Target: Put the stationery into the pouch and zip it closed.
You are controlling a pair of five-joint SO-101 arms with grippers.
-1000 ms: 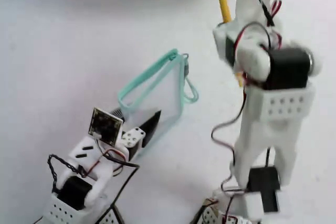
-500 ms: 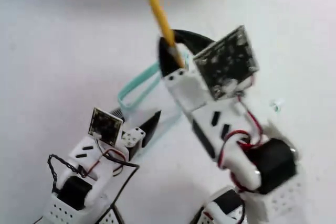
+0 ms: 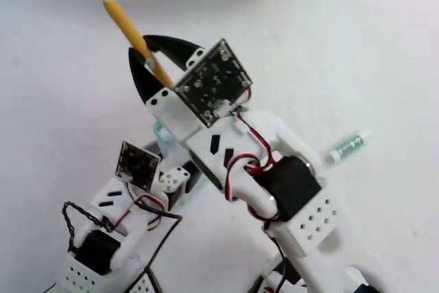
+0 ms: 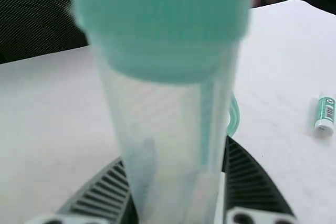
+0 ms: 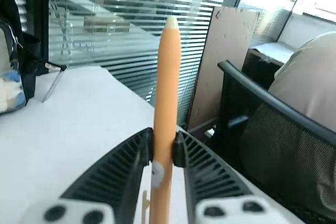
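In the high view most of the pouch is hidden. The right arm crosses over it, and a short sliver of its teal edge peeks out beside the left arm. The left claw is largely covered there too. In the left wrist view the pouch is very close and blurred: a translucent body with a thick teal band across its far end, cut off by the frame edge. The left claw is closed on it, with one ribbed black jaw on each side. A thin teal loop shows at one side of the pouch. Whether the pouch mouth is open, or whether anything lies inside, cannot be made out.

The right claw is clamped on an orange-yellow pen, held up above the white tabletop. In the high view the pen's long axis runs diagonally. Its free end points away from the arms' bases, toward the far left of the tabletop. Its other end disappears behind the claw and the wrist camera board. In the right wrist view the pen stands straight out between the two jaws, with its pale rounded tip farthest from the camera.

A small green tube with a white end lies on its side on the tabletop to the right of the right arm. It is well apart from both pouch and pen.
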